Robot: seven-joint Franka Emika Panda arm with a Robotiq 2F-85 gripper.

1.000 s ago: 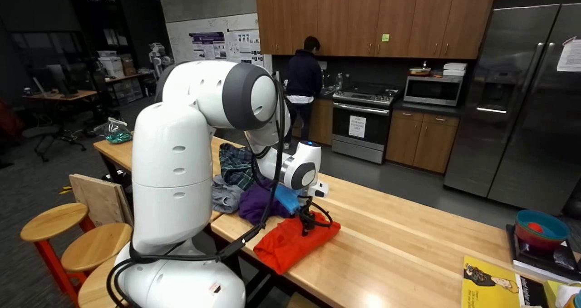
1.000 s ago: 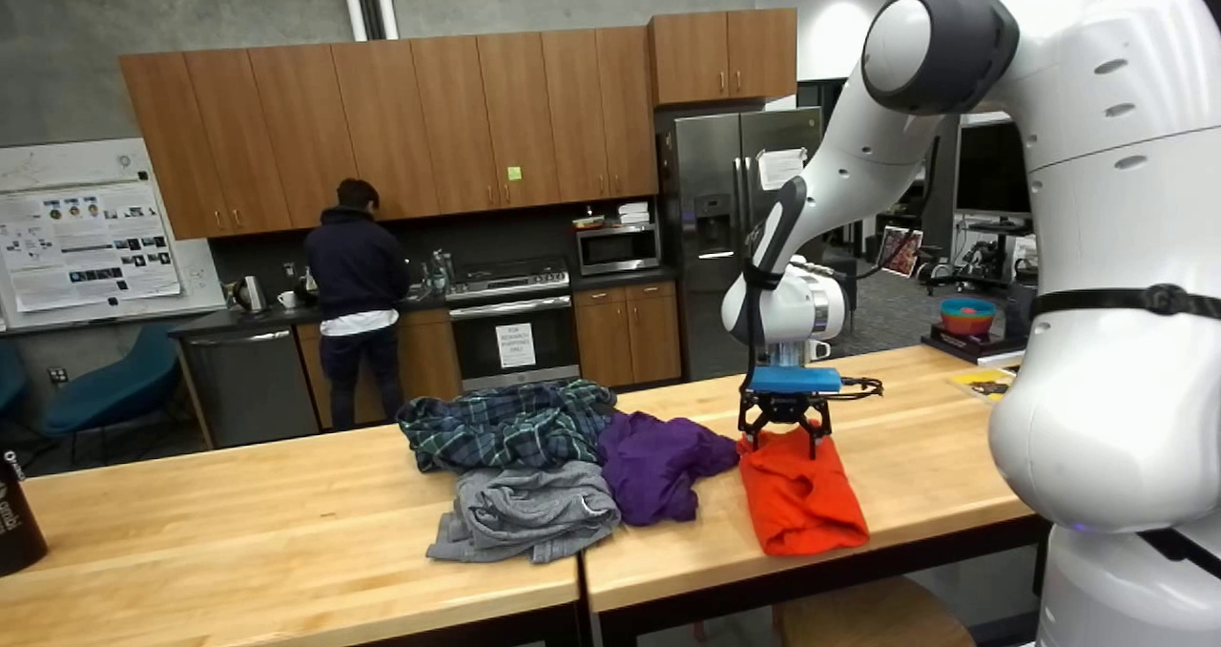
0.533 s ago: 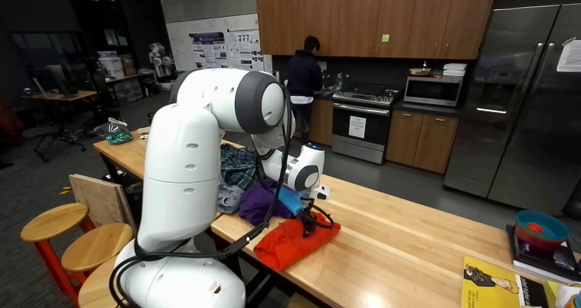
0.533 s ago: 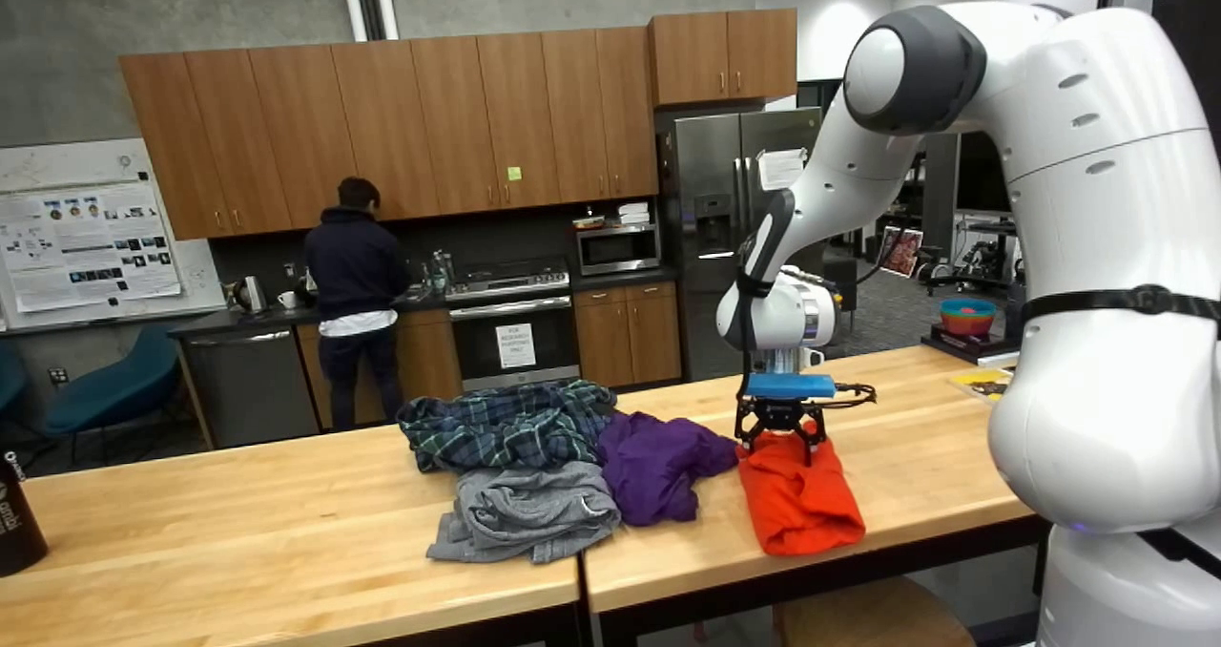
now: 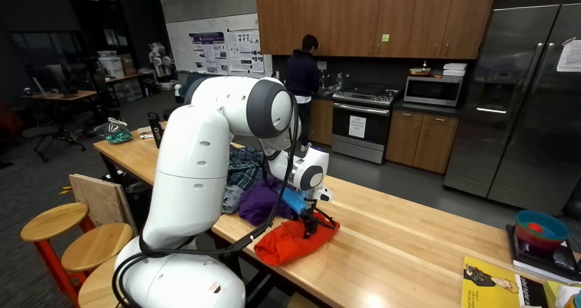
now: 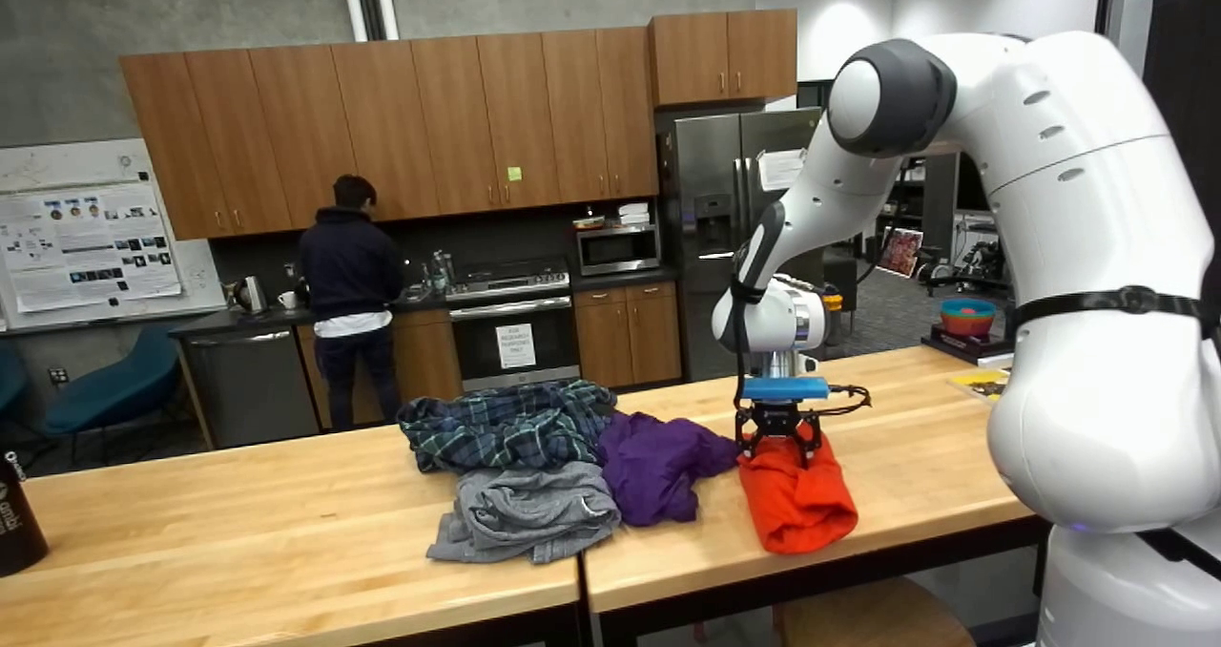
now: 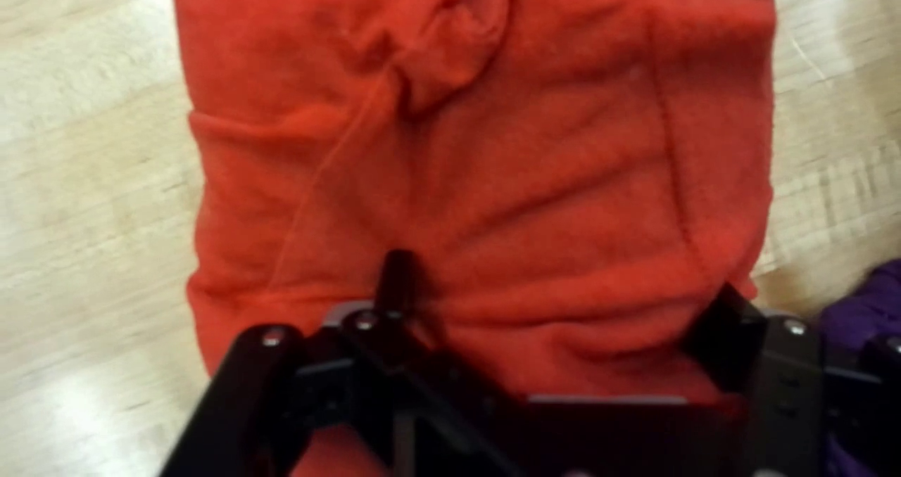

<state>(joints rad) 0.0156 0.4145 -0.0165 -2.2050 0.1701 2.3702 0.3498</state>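
Red garment (image 6: pixel 799 509) lies folded and creased on the pale wooden table (image 5: pixel 390 253), close to its near edge in both exterior views, with one end under the pincer (image 6: pixel 776 454). The pincer points down, its black fingers (image 7: pixel 398 280) spread wide and their tips at the fabric; in the wrist view small creases fan out from one of them. A purple garment (image 6: pixel 658 470) lies near, a strip of table showing between the two in the wrist view; it touches a grey garment (image 6: pixel 529 511) and a dark plaid shirt (image 6: pixel 506 427), and all three sit rumpled together. In an exterior view a yellow book (image 5: pixel 490 283) lies flat on the table, and nested bowls (image 5: pixel 538 242) stand on a dark stack (image 5: pixel 560 259) beside it. A black bottle (image 6: pixel 17 523) stands well apart, beyond the grey garment. Past the table a dark-haired person (image 6: pixel 351 270) faces away near the stove (image 6: pixel 558 342), with the steel refrigerator (image 5: pixel 513 108) farther along. Round wooden stools (image 5: pixel 54 221) stand beside the base of the white arm (image 5: pixel 193 181).
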